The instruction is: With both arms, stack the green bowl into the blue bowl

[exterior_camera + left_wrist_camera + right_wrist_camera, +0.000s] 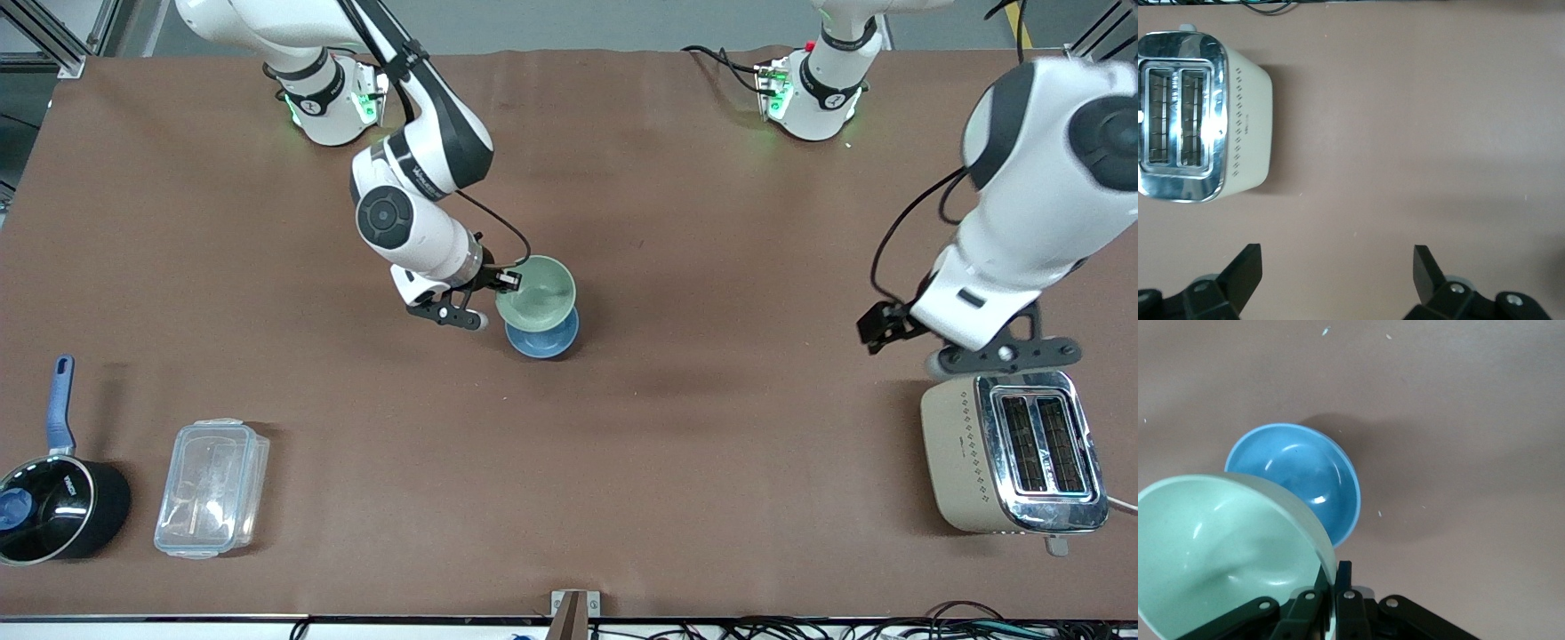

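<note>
My right gripper (505, 283) is shut on the rim of the pale green bowl (537, 293) and holds it in the air, tilted, partly over the blue bowl (544, 340). The blue bowl stands on the brown table near its middle. In the right wrist view the green bowl (1218, 547) covers one edge of the blue bowl (1301, 477), and the fingers (1343, 577) pinch the green rim. My left gripper (898, 342) is open and empty, in the air by the toaster at the left arm's end of the table; its fingertips (1248, 263) show over bare table.
A beige and chrome toaster (1013, 453) stands near the front camera at the left arm's end. A black saucepan with a blue handle (49, 498) and a clear plastic box (212, 487) stand near the front camera at the right arm's end.
</note>
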`<act>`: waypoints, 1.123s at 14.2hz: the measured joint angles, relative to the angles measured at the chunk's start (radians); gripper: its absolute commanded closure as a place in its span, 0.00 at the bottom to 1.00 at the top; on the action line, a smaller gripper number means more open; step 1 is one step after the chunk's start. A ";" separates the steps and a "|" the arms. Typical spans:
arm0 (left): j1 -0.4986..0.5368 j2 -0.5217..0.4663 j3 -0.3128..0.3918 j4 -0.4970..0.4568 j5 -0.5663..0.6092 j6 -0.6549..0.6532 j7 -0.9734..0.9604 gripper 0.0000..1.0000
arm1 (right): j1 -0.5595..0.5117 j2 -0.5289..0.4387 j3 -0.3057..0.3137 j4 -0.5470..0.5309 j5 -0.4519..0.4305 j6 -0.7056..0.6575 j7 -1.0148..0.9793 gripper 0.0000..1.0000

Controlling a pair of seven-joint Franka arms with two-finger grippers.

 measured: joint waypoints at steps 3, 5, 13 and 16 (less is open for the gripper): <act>0.001 -0.070 0.067 0.005 -0.082 -0.084 0.085 0.00 | 0.006 0.030 0.000 0.000 0.001 0.048 0.005 0.98; -0.020 -0.112 0.131 0.000 -0.110 -0.143 0.132 0.00 | 0.007 0.045 -0.002 0.000 0.001 0.077 0.006 0.97; -0.053 -0.255 0.180 -0.148 -0.113 -0.172 0.157 0.00 | 0.010 0.113 -0.003 -0.020 0.001 0.162 0.007 0.82; -0.055 -0.257 0.179 -0.154 -0.113 -0.172 0.157 0.00 | 0.014 0.117 -0.003 -0.021 0.001 0.162 0.008 0.08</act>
